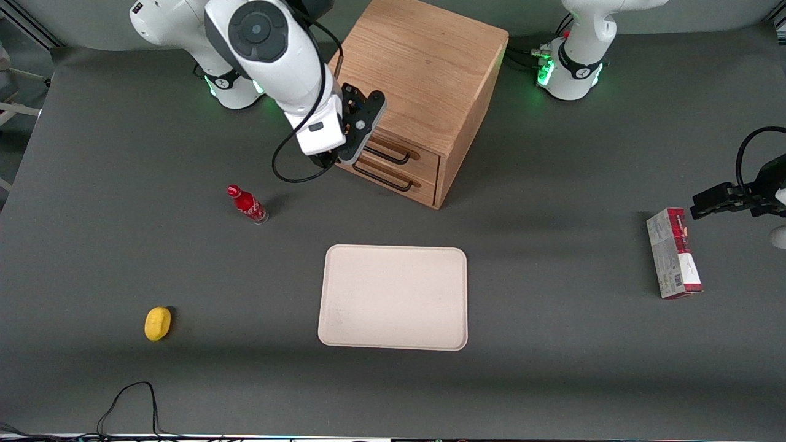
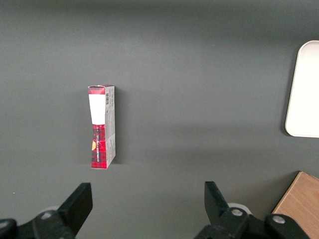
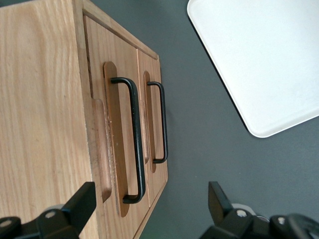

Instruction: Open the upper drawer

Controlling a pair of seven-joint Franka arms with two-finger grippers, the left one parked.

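The wooden cabinet (image 1: 424,73) stands at the back middle of the table. Its upper drawer (image 1: 405,153) is shut, the front flush, with a thin black bar handle (image 3: 133,139). Below it is the lower drawer (image 1: 393,181) with its own black handle (image 3: 161,122). My gripper (image 1: 351,147) hovers just in front of the drawer fronts, at the cabinet corner toward the working arm's end. In the right wrist view the gripper (image 3: 149,201) is open. One of its fingers (image 3: 79,201) is over the cabinet's top edge and the other over the table. The upper handle's end lies between them, untouched.
A cream tray (image 1: 393,298) lies nearer the front camera than the cabinet. A small red bottle (image 1: 247,204) stands near the gripper, a yellow fruit (image 1: 158,323) nearer the front edge. A red and white box (image 1: 673,253) lies toward the parked arm's end. A black cable (image 1: 129,399) loops at the front edge.
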